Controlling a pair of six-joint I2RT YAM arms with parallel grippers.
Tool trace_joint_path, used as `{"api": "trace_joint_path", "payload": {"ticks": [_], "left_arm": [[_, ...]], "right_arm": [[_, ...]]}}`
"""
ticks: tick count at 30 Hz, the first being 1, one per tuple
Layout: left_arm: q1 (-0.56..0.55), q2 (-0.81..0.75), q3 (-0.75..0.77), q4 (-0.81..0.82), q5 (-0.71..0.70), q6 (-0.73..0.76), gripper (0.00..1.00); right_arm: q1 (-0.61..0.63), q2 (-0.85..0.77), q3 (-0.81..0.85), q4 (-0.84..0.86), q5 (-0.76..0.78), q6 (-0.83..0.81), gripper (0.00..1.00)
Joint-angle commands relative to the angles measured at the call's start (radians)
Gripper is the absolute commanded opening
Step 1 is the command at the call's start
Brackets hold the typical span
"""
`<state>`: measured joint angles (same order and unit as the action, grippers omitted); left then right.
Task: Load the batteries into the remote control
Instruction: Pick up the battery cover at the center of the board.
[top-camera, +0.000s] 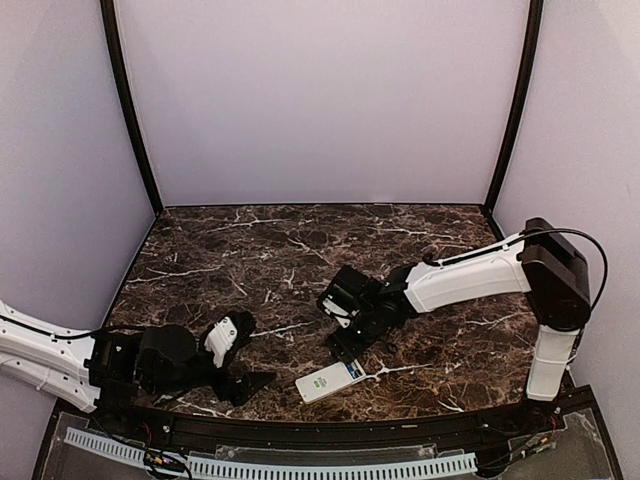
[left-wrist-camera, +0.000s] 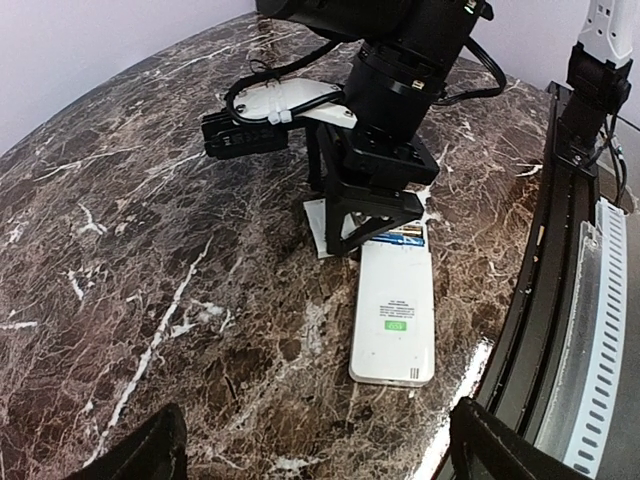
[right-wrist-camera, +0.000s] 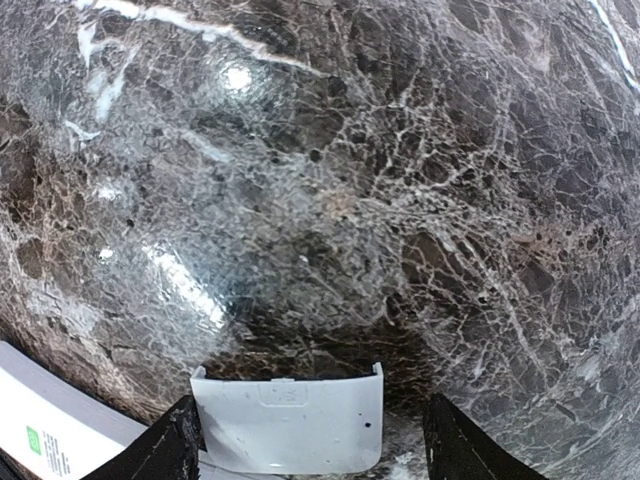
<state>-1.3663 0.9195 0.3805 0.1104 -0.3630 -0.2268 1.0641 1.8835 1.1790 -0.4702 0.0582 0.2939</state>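
A: Where's the remote control (left-wrist-camera: 393, 315)?
B: Flat on the marble table (top-camera: 250, 240), near the front edge, back face up. A label (left-wrist-camera: 397, 318) with a green mark shows on it. The bay (left-wrist-camera: 404, 238) at its far end is uncovered.

A: And the batteries (left-wrist-camera: 405, 237)?
B: Blue cells seated in that open bay, lying side by side. It looks like 2, but the right arm shades them, so I can't confirm the count.

A: Cover plate (right-wrist-camera: 288, 415)?
B: White and squarish, lying on the marble just beside the bay end of the remote control. It is not fitted.

A: Right gripper (right-wrist-camera: 312, 450)?
B: Low over the cover plate, at the bay end. The fingers stand apart, 1 on each side of the plate. In the right wrist view 1 finger sits close against the plate's edge, and a strip of marble shows between the plate and the other finger. So it is spread, not clamped on anything.

A: Left gripper (left-wrist-camera: 325, 450)?
B: At the front left of the table, aimed toward the remote control and well apart from it. The 2 fingertips are spread wide, with only marble between them
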Motion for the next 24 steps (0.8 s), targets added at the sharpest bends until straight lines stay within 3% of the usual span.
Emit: {"api": "trace_joint_path", "payload": {"ticks": [1, 10, 18, 24], "left_arm": [[-0.001, -0.014, -0.012, -0.072, -0.079, -0.034, 0.9], [0.034, 0.075, 0.103, -0.181, -0.154, -0.11, 0.92], [0.111, 0.162, 0.16, -0.197, -0.115, -0.122, 0.93], [0.144, 0.201, 0.184, -0.193, -0.092, -0.098, 0.93]], "right_arm": [[0.03, 0.056, 0.045, -0.045, 0.025, -0.002, 0.72], [0.034, 0.073, 0.042, -0.057, 0.028, -0.004, 0.61], [0.034, 0.055, 0.032, -0.105, 0.048, 0.012, 0.62], [0.034, 0.035, 0.016, -0.127, 0.054, 0.032, 0.69]]}}
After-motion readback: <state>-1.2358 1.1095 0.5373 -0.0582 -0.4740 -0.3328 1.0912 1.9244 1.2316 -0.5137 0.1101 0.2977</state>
